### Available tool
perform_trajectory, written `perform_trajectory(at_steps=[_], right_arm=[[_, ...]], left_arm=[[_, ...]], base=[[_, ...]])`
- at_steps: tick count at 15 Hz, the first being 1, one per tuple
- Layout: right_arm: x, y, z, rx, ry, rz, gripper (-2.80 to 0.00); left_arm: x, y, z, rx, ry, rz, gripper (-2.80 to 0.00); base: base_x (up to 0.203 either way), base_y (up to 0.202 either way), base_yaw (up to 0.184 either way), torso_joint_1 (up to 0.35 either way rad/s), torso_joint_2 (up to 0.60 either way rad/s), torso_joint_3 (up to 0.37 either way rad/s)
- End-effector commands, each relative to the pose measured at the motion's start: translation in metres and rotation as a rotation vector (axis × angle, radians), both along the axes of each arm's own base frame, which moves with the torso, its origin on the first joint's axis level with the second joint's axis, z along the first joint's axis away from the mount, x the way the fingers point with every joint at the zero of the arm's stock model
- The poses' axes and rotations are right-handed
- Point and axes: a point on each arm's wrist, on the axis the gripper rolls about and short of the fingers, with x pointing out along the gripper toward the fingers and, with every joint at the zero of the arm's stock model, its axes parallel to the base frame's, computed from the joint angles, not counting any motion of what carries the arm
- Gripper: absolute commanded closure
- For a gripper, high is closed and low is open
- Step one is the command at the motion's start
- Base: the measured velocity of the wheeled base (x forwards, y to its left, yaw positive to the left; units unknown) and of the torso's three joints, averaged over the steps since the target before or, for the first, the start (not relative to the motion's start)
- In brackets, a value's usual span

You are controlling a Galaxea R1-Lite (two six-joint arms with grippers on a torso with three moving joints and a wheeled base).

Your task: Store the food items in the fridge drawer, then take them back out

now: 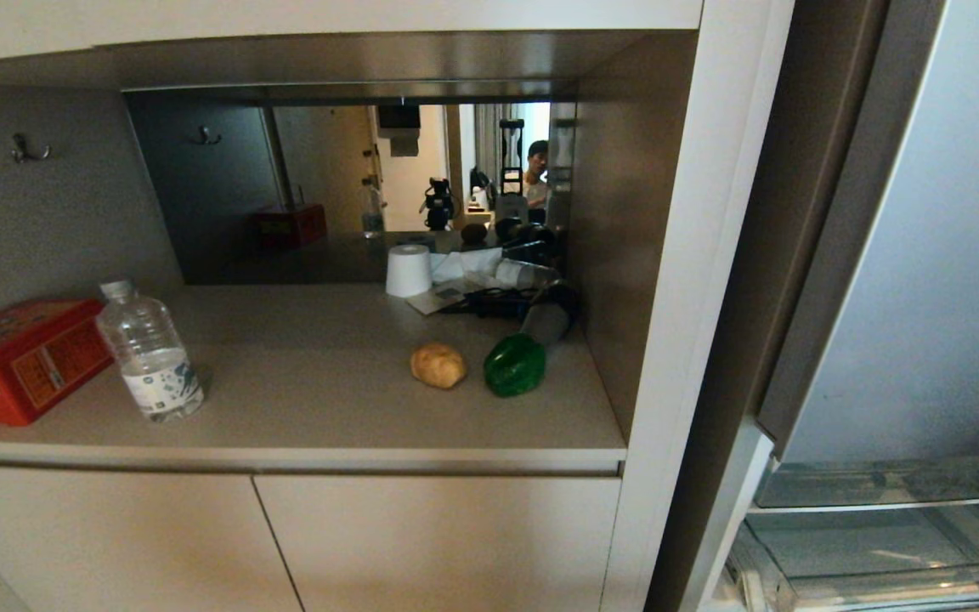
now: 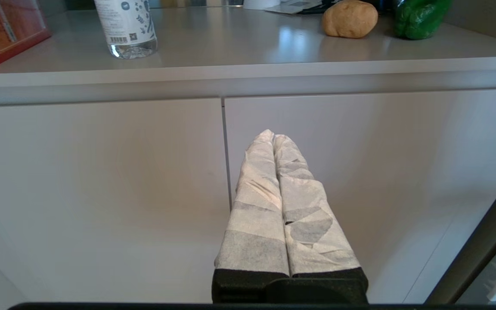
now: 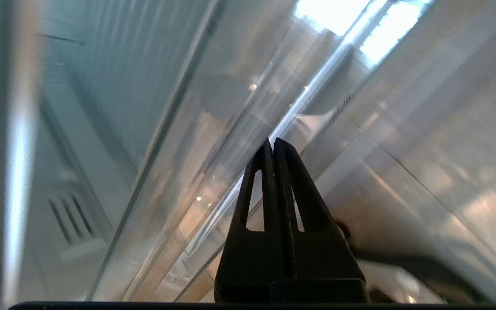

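Observation:
Two food items lie side by side on the counter: a tan-brown bun-like lump and a glossy green bell pepper. The clear fridge drawer sits low in the open fridge at the right. My right gripper is shut and empty, its black fingers close against the drawer's clear plastic. My left gripper, wrapped in white tape, is shut and empty, hanging before the cabinet doors under the counter.
On the counter stand a water bottle, a red tin, a white paper roll and a grey hair dryer behind the pepper. A white upright panel separates the niche from the fridge. A person is reflected in the back mirror.

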Motion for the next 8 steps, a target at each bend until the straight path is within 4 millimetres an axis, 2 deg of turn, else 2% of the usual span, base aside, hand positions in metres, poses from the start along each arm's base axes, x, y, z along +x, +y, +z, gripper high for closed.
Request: perform_trajectory(at_steps=[1, 4, 8], right_arm=[[0.039, -0.006, -0.010, 0.002, -0.040, 0.043, 0.00], [0.071, -0.005, -0.018, 0.014, -0.067, 0.083, 0.00], [0.077, -0.003, -0.015, 0.017, -0.100, 0.109, 0.00]], left_arm=[[0.001, 0.000, -0.003, 0.000, 0.010, -0.001, 0.00], [0.001, 0.000, -0.003, 0.000, 0.009, 0.001, 0.00], [0.001, 0.000, -0.003, 0.000, 0.009, 0.001, 0.00]], base=[[0.000, 0.000, 0.000, 0.000, 0.00, 0.000], [0.000, 0.000, 0.000, 0.000, 0.00, 0.000], [0.000, 0.000, 0.000, 0.000, 0.00, 0.000]])
